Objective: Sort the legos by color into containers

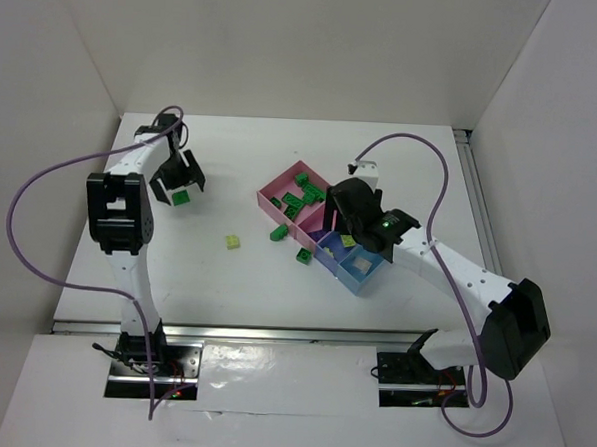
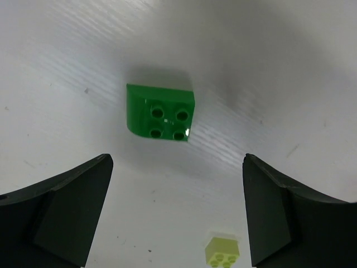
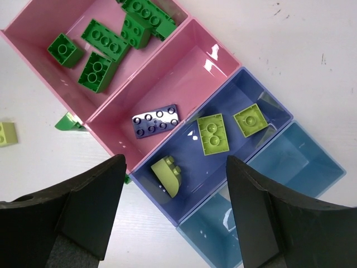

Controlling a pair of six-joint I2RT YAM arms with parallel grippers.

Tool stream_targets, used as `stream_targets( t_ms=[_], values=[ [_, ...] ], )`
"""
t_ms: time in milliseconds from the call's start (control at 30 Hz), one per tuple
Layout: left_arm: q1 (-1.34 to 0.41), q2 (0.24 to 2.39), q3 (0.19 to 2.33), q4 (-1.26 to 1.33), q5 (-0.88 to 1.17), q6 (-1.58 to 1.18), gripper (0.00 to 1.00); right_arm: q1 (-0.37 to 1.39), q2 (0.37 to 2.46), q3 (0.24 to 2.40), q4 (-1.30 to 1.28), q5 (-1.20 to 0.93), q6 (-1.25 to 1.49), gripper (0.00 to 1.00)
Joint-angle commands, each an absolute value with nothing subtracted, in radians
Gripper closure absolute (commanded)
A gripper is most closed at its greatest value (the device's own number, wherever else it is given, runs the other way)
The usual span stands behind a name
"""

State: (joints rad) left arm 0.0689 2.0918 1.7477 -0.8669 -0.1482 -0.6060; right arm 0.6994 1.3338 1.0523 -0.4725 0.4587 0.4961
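Left gripper (image 2: 177,160) spread above a green four-stud brick (image 2: 162,113); right gripper (image 3: 175,162) spread above the periwinkle bin (image 3: 235,92).

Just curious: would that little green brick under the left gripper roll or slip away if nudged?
Probably not roll: the green brick lies flat, studs up, with only one rounded corner. Its glossy plastic looks stiff and may slide on the smooth table.
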Motion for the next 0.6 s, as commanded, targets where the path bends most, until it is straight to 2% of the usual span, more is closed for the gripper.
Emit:
stream_targets(
  t_ms=[0,167,367,567],
  values=[
    [0.086,2.16,1.804,-0.885,-0.152,-0.591,0.0,0.695,1.321,1.06,-0.451,0.465,0.485,0.2],
    [0.086,2.16,1.851,-0.813,-0.176,-0.536,0.0,0.695,1.321,1.06,-0.462,0.465,0.485,0.19],
    [0.086,2.256,1.966,-0.804,-0.204,-0.473,0.0,0.695,1.339,1.069,-0.471,0.454,0.485,0.19],
    [0.086,2.355,1.987,-0.813,-0.144,-0.437,0.01,0.695,1.339,1.069,-0.482,0.445,0.485,0.19]
  ],
)
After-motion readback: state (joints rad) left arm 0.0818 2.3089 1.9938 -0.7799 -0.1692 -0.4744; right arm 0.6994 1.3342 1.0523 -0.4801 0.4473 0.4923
